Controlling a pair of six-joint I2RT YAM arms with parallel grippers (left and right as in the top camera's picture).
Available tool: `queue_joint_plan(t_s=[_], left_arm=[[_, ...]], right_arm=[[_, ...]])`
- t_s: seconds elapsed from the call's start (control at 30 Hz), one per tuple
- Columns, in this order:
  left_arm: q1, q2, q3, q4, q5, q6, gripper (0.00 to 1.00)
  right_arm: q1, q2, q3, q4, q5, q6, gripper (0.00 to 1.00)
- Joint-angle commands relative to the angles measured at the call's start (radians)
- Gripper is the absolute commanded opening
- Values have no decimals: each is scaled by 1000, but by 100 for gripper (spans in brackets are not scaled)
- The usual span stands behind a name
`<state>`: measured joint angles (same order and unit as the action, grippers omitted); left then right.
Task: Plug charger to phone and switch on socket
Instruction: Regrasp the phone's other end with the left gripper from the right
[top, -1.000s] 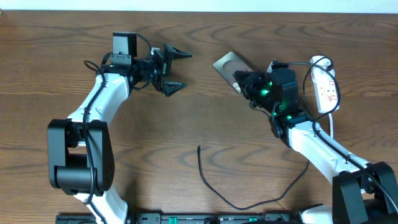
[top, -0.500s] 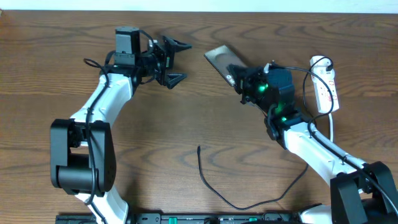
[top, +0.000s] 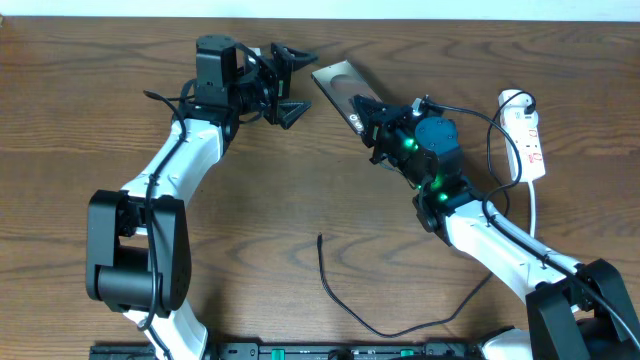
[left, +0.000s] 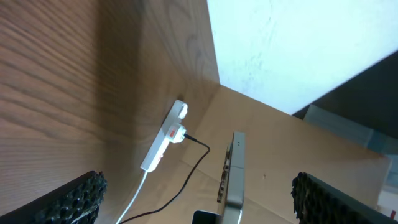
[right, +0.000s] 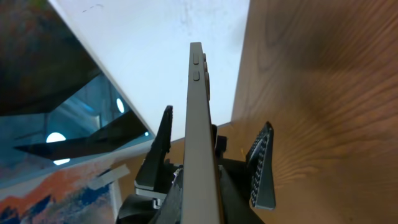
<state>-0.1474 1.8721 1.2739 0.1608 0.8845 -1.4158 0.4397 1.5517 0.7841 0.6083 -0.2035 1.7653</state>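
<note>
Bronze glossy flat phone is held tilted over the wooden tabletop by the clenched right jaws, likely offered to the released left jaws; the thin black charger cable lies apart.

Above the table, we are seeing left arm and right arm: white shells, black joints, the right's green lights glowing.

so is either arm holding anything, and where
the right fingers clamp the flat brown-bronze phone by one short end; the left fingers are open, empty
</note>
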Motion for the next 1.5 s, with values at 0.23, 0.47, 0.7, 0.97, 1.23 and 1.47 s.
queue_joint_plan(t_s=[0.23,0.47,0.7,0.97,1.23,1.47], left_arm=[[-47,-11,2,145,-4,-11,96],[-51,-11,2,145,-22,-11,96],[-66,-11,2,145,-53,-11,94],[-68,-11,2,145,-66,-11,74],[-68,-11,2,144,-63,-11,31],[-68,-11,2,144,-63,-11,7]], right_arm=[[55,-1,14,99,63,70,1],[76,-1,14,99,64,106,1],[99,-1,14,100,104,117,1],[105,-1,14,100,123,127,1],[108,-1,14,100,123,127,1],[112,-1,14,100,130,127,1]])
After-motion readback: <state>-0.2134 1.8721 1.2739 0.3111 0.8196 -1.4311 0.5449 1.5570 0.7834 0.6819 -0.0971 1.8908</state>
